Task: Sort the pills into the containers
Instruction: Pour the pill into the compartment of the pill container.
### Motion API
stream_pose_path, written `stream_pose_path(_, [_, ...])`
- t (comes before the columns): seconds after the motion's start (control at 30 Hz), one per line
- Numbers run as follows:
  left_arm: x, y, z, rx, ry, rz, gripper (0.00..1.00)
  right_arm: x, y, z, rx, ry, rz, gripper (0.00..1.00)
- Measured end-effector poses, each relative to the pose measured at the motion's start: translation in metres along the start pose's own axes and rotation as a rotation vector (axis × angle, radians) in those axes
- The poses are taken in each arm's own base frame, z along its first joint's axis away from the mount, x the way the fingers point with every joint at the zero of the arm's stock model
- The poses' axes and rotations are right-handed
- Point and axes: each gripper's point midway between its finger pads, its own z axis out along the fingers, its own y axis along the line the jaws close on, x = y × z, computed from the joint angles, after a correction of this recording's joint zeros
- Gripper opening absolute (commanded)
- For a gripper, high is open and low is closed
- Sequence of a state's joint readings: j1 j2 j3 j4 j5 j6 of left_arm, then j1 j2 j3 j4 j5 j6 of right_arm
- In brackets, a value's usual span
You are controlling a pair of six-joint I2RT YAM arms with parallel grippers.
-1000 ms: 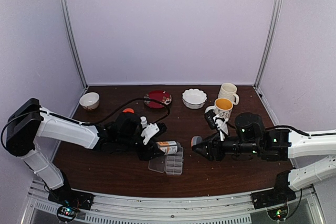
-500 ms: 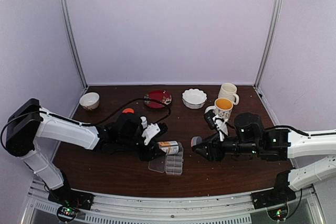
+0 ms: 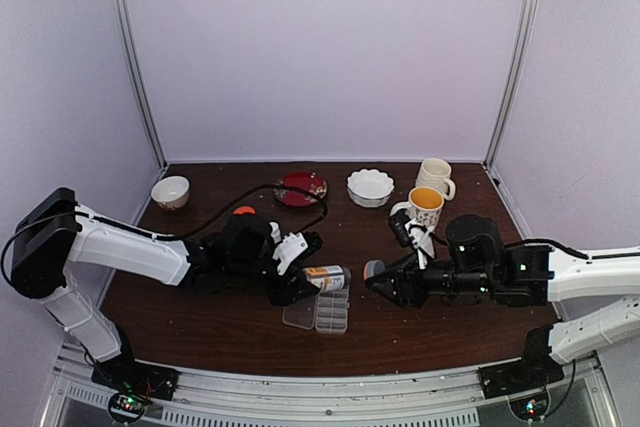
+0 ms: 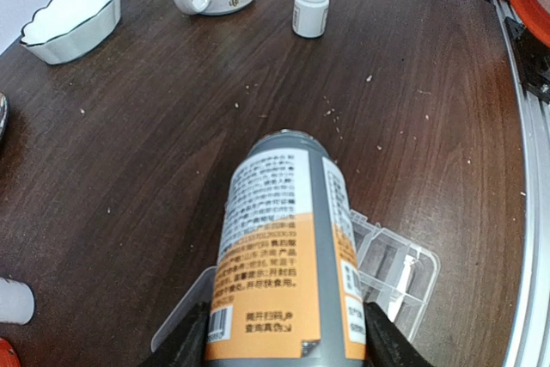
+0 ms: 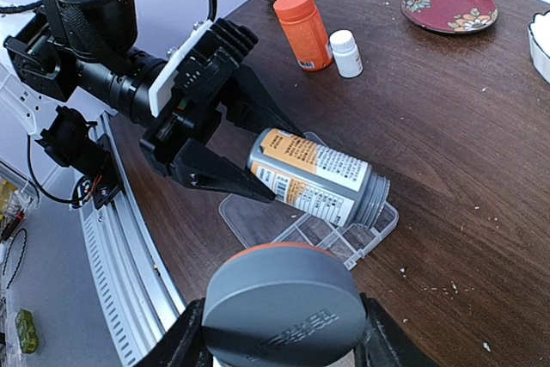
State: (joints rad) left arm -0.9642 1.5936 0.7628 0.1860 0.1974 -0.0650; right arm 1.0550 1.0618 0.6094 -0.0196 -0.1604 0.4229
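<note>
My left gripper [image 3: 303, 282] is clamped on a grey bottle [image 4: 284, 247] with an orange-and-white label, tipped on its side. Its uncapped mouth points toward my right arm, over the clear pill box [image 5: 288, 228]. The box sits on the table [image 4: 129, 169] with its lid folded flat open. My right gripper [image 5: 282, 333] is closed on the bottle's grey cap [image 5: 284, 302]. Tiny whitish specks [image 4: 369, 78] lie scattered on the wood beyond the box. Whether any pills sit in the cells I cannot tell. 2 other bottles, 1 orange bottle [image 5: 302, 30] and 1 small white bottle [image 5: 346, 52], stand upright behind.
</note>
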Motion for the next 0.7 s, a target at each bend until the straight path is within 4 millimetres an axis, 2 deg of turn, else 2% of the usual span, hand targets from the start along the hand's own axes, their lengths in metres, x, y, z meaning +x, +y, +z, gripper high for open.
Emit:
stream_pose_path(0.33, [-0.005,0.0,0.001,-0.005,0.008,0.001,0.0,-0.001,0.0,0.0,0.0,0.0,0.0,0.0])
stream_pose_path(0.7, [0.006,0.003,0.001,-0.024,0.045,0.0,0.0,-0.001,0.0,0.0,0.001,0.002,0.0,0.0])
